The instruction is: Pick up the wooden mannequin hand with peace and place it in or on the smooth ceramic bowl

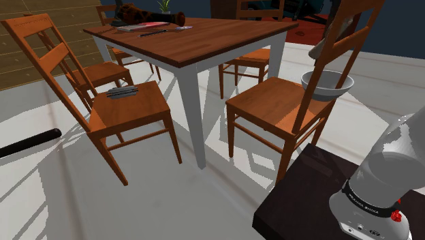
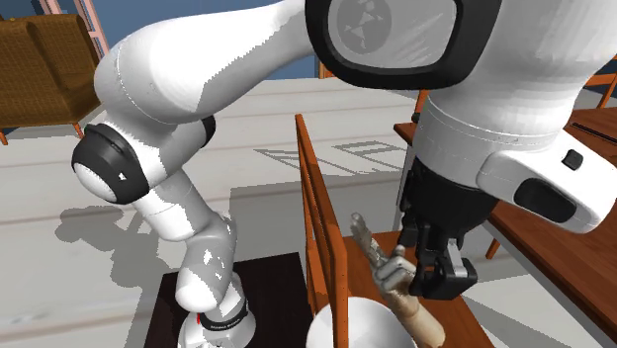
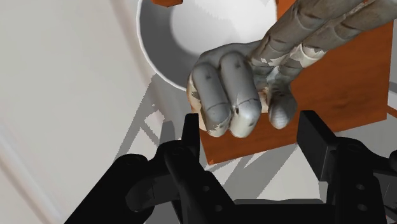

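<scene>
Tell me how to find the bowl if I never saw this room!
Start at the big brown table with white legs. The chair between it and the robot's dark stand has the bowl on its seat. It's the only round, pale grey thing; a second chair holds thin dark sticks.

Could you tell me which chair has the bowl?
The chair nearest the stand has the bowl by its backrest; the shoulder view's left chair carries dark items.

We make out small white lettering on the dark band (image 1: 368,202) round the arm (image 1: 398,163) base, too small for us to read.
</scene>
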`<state>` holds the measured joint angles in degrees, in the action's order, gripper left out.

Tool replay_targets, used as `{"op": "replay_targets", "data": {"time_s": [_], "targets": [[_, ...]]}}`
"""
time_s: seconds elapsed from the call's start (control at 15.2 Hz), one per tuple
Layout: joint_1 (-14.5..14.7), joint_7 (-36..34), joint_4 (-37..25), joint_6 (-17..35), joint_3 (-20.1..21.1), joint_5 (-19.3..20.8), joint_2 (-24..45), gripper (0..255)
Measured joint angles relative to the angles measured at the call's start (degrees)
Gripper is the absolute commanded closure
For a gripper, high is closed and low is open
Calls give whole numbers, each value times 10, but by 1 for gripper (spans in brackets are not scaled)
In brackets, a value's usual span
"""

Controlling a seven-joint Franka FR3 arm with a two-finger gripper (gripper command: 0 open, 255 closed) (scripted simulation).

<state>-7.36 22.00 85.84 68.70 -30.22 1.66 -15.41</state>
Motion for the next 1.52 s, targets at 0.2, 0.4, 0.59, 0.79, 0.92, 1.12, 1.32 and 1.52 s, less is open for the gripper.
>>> {"op": "replay_targets", "data": {"time_s": [0.2,0.4,0.59,0.79,0.92,1.12,1.32,1.52], "targets": [[-1,-6,43,28,6,6,-17,255],[-3,-8,78,50,9,12,-32,255],[-5,-12,118,76,13,18,-47,255],[-7,-13,148,97,13,22,-57,255],[-7,-13,150,99,13,22,-56,255],[-7,-13,150,100,13,22,-56,255],[-7,-13,150,100,13,22,-56,0],[-7,-13,150,100,13,22,-56,0]]}}
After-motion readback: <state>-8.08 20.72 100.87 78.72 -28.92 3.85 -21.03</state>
